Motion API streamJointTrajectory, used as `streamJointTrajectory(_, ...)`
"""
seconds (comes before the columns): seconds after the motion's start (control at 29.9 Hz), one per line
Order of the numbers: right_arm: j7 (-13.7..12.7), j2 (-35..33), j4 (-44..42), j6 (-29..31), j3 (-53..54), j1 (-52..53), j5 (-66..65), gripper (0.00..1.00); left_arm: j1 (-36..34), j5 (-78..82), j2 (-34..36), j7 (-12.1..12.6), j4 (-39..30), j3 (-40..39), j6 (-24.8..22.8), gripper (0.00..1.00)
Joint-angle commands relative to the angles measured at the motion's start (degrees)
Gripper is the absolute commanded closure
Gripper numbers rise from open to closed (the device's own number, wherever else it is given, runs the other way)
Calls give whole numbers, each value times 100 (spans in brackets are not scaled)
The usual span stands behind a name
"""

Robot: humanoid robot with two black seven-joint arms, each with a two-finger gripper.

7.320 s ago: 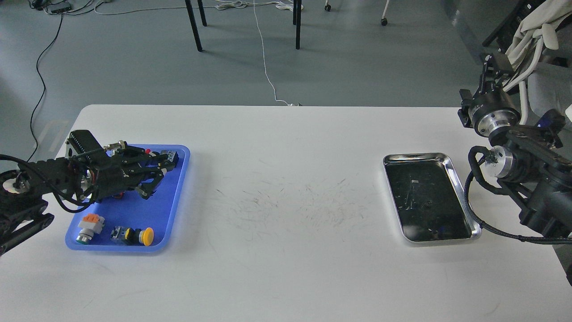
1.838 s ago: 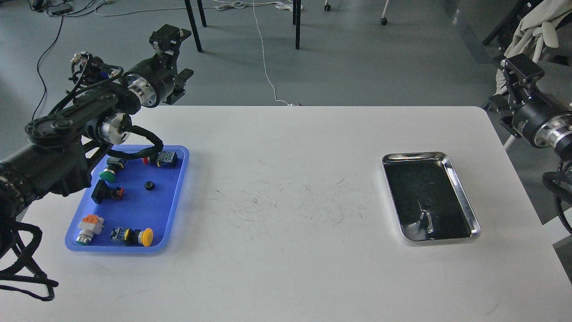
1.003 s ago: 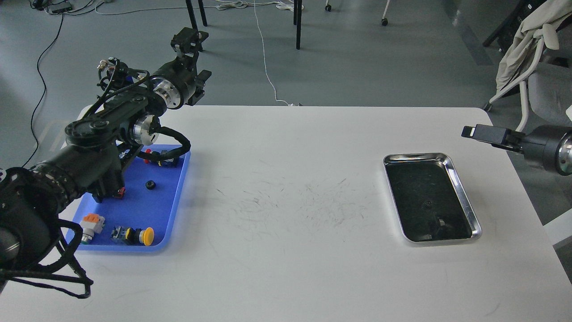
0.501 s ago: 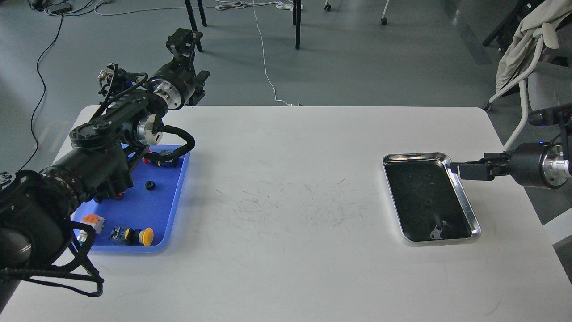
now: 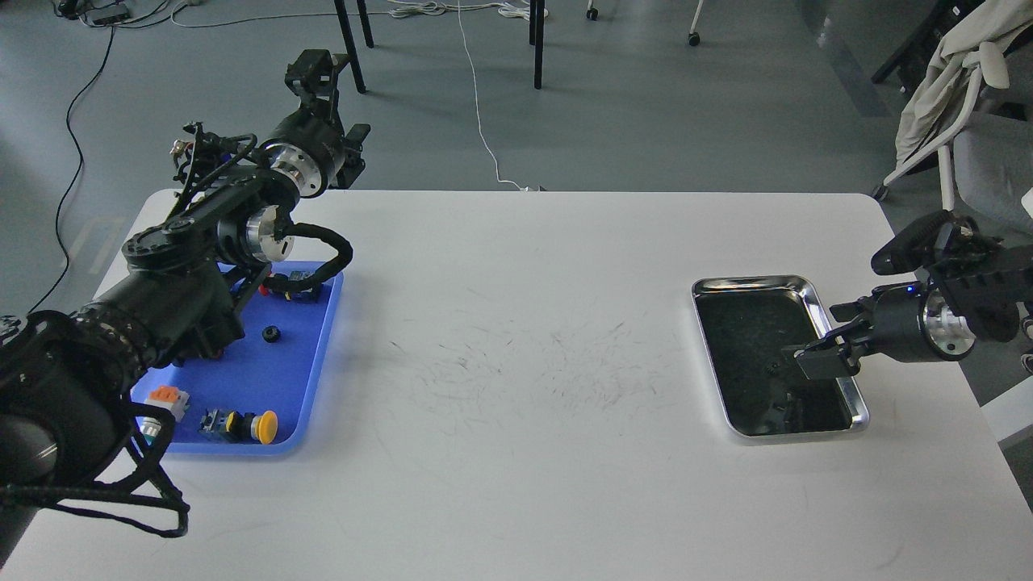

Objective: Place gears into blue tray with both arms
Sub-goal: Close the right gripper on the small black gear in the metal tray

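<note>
Tabletop: white rectangular tabletop [image 5: 516, 484], scuffed with fine dark marks around its middle.
Blue tray: shallow rectangular blue plastic tray with rounded corners [image 5: 319, 355], near the left edge of the tabletop; its far-left part is hidden by the left arm.
Gear 1: tiny black toothed wheel [image 5: 271, 334], lying flat on the tray floor, toward the tray's far half, apart from the other parts.
Other tray contents: yellow-capped push-button switch [image 5: 242, 424] at the near rim; orange-topped grey switch [image 5: 164, 397] just left of it, partly behind the arm; blue-and-black block [image 5: 300, 284] at the far rim.
Silver tray: shiny rectangular metal tray with dark inside [image 5: 754, 284], near the right edge of the tabletop.
Gear 2: small dark speck inside the silver tray, just off the right pincer's tips; too small to identify surely.
Left pincer [image 5: 311, 68]: raised beyond the far edge of the tabletop, pointing away; fingers spread apart.
Right pincer [image 5: 809, 361]: low over the right half of the silver tray, pointing left; fingers read as one dark mass, grip cannot be told.
</note>
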Motion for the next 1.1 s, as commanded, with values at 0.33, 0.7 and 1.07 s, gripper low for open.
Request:
streamJointTrajectory(0.33,20,670,-726,-9,-294,29,-39,11,142,-44,96,-89,8,-24,63,3)
streamJointTrajectory(0.7,179,1057,-1025,0,-601,64,-30,13,151,-44,113,-98,78,-24,72,3)
streamJointTrajectory(1.07,266,1364,-1245,0,-680,55,-39,15,160,-44,113,-238,140,-24,63,3)
